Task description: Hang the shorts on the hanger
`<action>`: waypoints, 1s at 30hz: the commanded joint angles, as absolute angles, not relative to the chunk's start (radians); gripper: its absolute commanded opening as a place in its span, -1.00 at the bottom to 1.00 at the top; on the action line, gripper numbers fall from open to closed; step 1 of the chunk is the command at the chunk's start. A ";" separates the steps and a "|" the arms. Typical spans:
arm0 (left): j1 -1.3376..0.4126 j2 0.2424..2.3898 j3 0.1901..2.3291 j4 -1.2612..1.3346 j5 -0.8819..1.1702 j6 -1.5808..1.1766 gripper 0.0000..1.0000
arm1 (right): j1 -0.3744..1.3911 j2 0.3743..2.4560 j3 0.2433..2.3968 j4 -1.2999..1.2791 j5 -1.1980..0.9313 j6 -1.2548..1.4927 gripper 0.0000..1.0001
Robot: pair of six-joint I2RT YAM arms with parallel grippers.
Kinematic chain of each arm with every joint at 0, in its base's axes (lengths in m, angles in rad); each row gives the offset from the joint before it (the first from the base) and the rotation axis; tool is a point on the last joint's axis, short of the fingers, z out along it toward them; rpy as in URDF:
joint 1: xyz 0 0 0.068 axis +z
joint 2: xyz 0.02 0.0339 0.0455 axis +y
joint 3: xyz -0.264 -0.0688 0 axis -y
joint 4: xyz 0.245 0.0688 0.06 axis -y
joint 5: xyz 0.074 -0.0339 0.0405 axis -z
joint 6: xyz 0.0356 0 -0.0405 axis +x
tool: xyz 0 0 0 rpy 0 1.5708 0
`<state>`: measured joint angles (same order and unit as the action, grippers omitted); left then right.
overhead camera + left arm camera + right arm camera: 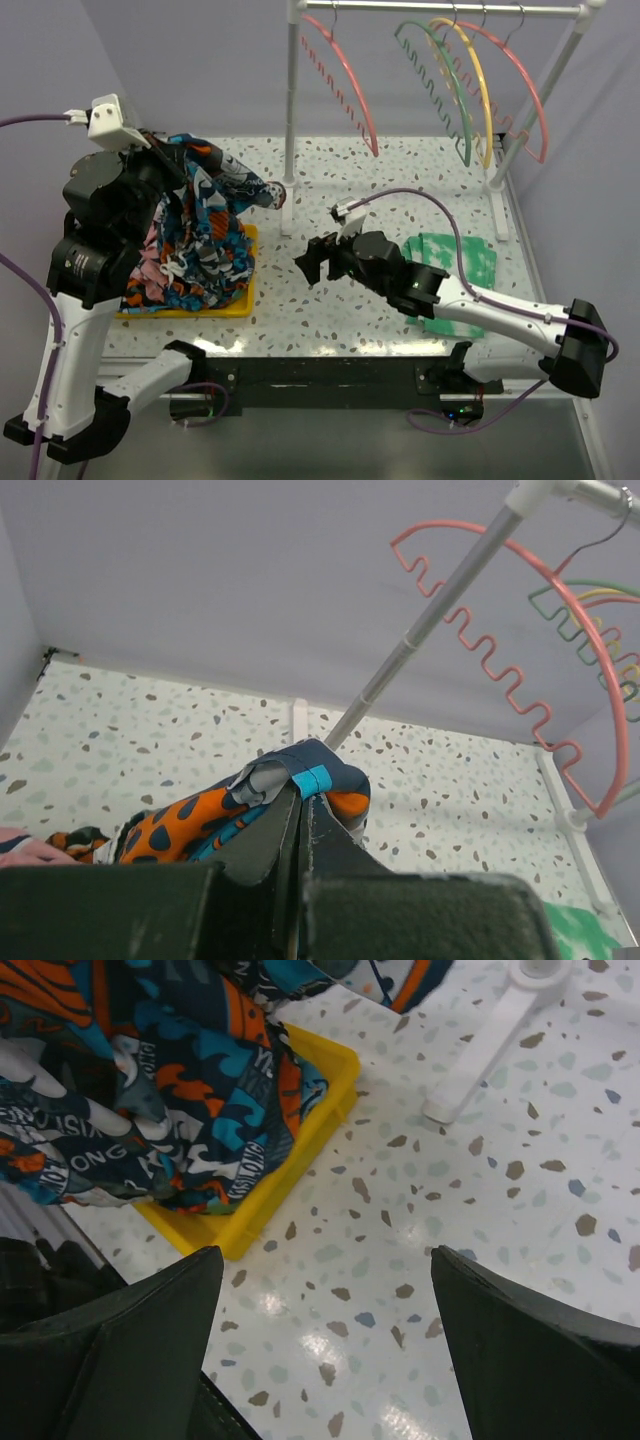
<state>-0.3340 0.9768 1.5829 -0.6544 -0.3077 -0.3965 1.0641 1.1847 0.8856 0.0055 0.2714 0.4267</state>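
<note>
A speckled white terrazzo bench (330,300) carries a shallow yellow plastic tray (240,300) at its left side, and everything here is placed from that tray. Beyond the tray and to its right stands a white-framed clothes rack with a metal rail (291,100). Its near post foot rests on the bench just past the tray's far right corner. Above the tray the left end effector (165,150) is clenched on a folded edge of the soft shorts printed in orange, teal-blue, navy and white (205,215). The left wrist view shows both fingers (265,845) pressed together on that fold. The shorts hang from this grip, and their lower part trails down into the tray on top of a pink-and-navy patterned garment (150,265). Right of the tray, apart from it, the right end effector (312,262) hovers over bare bench with its jaws spread wide and nothing between them. Further right of the tray, a green-and-white tie-dye cloth (455,270) lies flat beneath the right arm. The thin coral-pink arched hanger with a zigzag inner strip (352,88) hangs on the rail, up and to the right of the tray and well apart from the shorts. A green arched hanger (455,100) and a yellow arched hanger (478,80) hang further right still. A white drawstring loop (172,268) dangles over the tray.
</note>
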 commanded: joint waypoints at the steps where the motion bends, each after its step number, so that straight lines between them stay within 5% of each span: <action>1: -0.330 1.028 1.701 -0.592 -0.190 -0.385 -1.00 | 1.084 1.229 0.988 0.116 0.193 0.459 0.74; 13: -0.330 1.069 1.790 -0.551 -0.135 -0.459 -1.00 | 1.379 1.538 1.213 0.302 0.442 0.491 0.69; 30: -0.330 1.052 1.796 -0.580 -0.161 -0.465 -1.00 | 1.440 1.994 1.690 0.193 0.649 0.483 0.61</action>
<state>-0.3340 1.0771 1.7695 -0.6205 -0.1593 -0.4541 1.4353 1.9667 1.5932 0.2226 0.5407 0.4950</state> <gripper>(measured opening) 0.016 0.842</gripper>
